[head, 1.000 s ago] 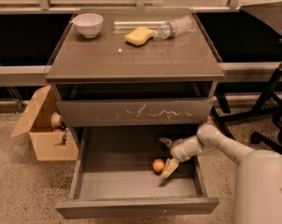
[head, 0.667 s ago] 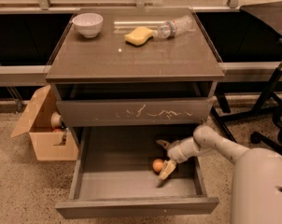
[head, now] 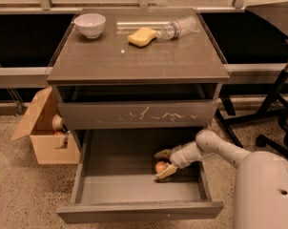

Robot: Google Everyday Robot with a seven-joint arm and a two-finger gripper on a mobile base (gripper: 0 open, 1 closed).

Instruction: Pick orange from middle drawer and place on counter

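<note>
One small round orange (head: 160, 166) lies inside the pulled-out middle drawer (head: 134, 211), right of centre on its smooth grey floor. One gripper (head: 164, 162) reaches into the drawer from the right. Its two tan fingers (head: 166, 171) are spread apart on either side of the orange, not clenched. Above the drawer, the glossy counter (head: 144, 56) carries one white bowl (head: 90, 25), one yellow sponge (head: 141, 36) and one clear plastic bottle (head: 180, 27) lying down. One cardboard box (head: 41, 137) sits left of the drawer.

The robot's pale beige two-finger gripper (head: 158, 165), tapered fingers (head: 166, 171) spread apart, sits inside the wide dark grey-brown middle drawer (head: 134, 191). Behind the gripper comes a grey wrist collar (head: 180, 155), a smooth rounded white arm (head: 221, 148), then a bulky white body (head: 263, 185).
</note>
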